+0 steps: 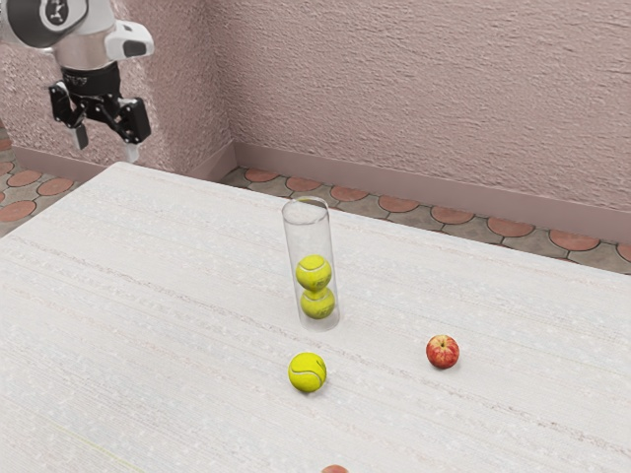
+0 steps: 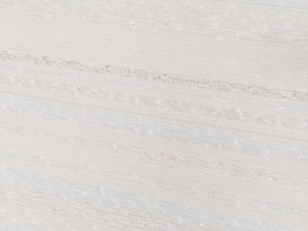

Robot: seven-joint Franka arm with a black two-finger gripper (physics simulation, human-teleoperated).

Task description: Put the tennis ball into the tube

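At the exterior view's upper left, the black two-finger gripper [image 1: 106, 145] is hanging above the level of the white table [image 1: 148, 286], with its fingers standing wide apart and nothing sitting between them. Farther right, the loose tennis ball [image 1: 308, 372] is resting on the table, outside the tube and near its base, on the camera's side. It is showing a round, bright yellow-green face, with a thin curved seam winding across it. Just behind it, the clear tube [image 1: 308, 235] is standing upright and holding two matching tennis balls [image 1: 314, 273], one sitting above the other. A reddish thing [image 1: 335, 469] is peeking in at the lower edge. Farthest right, a red-and-yellow apple [image 1: 443, 352] is lying well apart from the tube. In the wrist view, faint brownish and grey streaks are running across the pale tabletop.
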